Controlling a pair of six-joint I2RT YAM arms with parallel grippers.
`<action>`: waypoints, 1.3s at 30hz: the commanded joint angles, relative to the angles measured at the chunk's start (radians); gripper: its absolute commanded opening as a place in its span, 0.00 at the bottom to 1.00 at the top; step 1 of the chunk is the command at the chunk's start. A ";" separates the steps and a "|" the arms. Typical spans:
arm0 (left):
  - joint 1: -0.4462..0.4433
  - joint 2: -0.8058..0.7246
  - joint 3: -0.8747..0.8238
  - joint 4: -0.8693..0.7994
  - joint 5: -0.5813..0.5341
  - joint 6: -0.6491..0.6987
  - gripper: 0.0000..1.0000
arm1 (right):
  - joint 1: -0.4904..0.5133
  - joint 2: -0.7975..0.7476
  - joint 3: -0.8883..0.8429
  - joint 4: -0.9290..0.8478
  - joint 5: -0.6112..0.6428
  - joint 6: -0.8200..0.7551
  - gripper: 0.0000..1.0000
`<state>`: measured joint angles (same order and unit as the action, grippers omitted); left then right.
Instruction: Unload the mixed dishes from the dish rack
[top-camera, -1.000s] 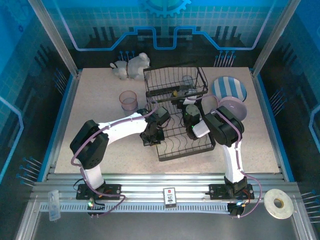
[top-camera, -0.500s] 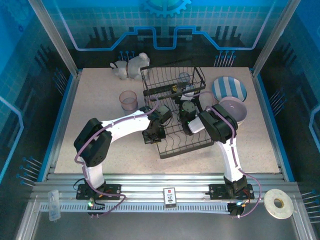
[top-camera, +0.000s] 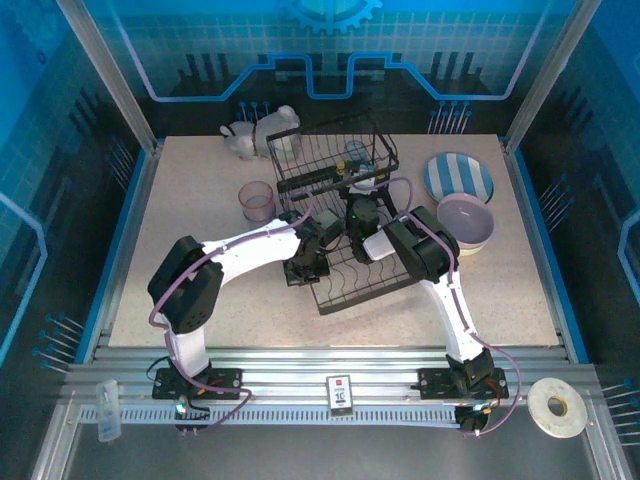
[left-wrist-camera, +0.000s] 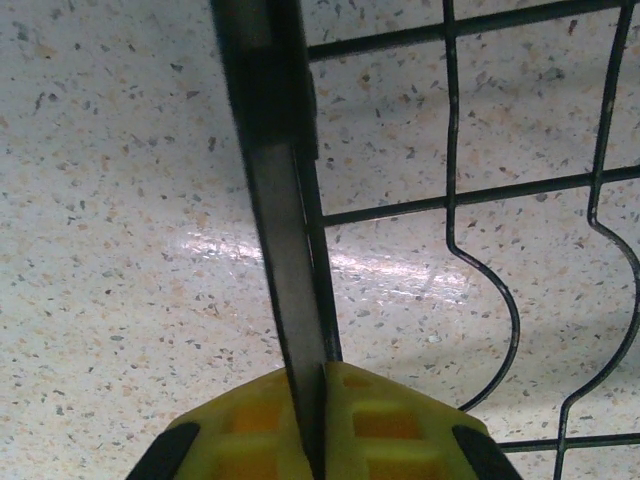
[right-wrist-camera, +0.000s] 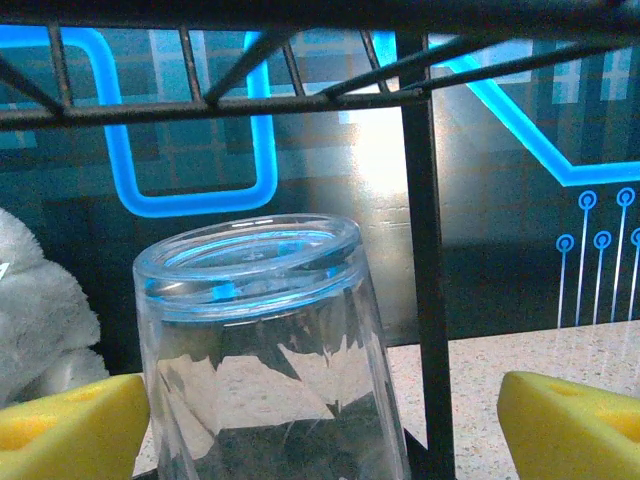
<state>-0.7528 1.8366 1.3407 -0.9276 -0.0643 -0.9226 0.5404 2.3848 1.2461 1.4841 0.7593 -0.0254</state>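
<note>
The black wire dish rack (top-camera: 345, 262) stands mid-table, its raised upper tier (top-camera: 332, 160) at the far end. My left gripper (top-camera: 303, 268) is shut on the rack's left edge; in the left wrist view the yellow pads (left-wrist-camera: 380, 420) pinch a flat black bar (left-wrist-camera: 285, 250). A blue-grey tumbler (top-camera: 355, 152) stands upside down in the upper tier. My right gripper (top-camera: 354, 192) is open just in front of it. In the right wrist view the tumbler (right-wrist-camera: 270, 350) sits between the two yellow fingertips (right-wrist-camera: 60, 430), apart from both.
A pink tumbler (top-camera: 257, 201) stands left of the rack. A striped plate (top-camera: 458, 178) and a lavender bowl (top-camera: 466, 222) lie to the right. A white animal figurine (top-camera: 255, 135) sits behind the rack. A rack post (right-wrist-camera: 420, 250) stands right of the blue-grey tumbler.
The rack's upper tier has swung left and away. My right gripper has moved left and forward with it, up to the tumbler. The left gripper has kept its hold.
</note>
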 joint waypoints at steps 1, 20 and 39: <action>-0.076 0.003 -0.003 -0.175 0.079 0.156 0.00 | 0.001 -0.011 0.021 -0.060 0.008 -0.172 0.90; -0.076 -0.041 -0.050 -0.146 0.089 0.144 0.00 | 0.016 -0.074 -0.085 -0.059 -0.155 -0.157 0.73; -0.077 -0.100 -0.149 -0.091 0.106 0.100 0.00 | -0.001 -0.112 -0.143 -0.060 -0.212 -0.055 0.90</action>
<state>-0.7795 1.7603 1.2263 -0.9413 -0.0525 -0.9405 0.5438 2.3058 1.0710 1.3762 0.5327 -0.0952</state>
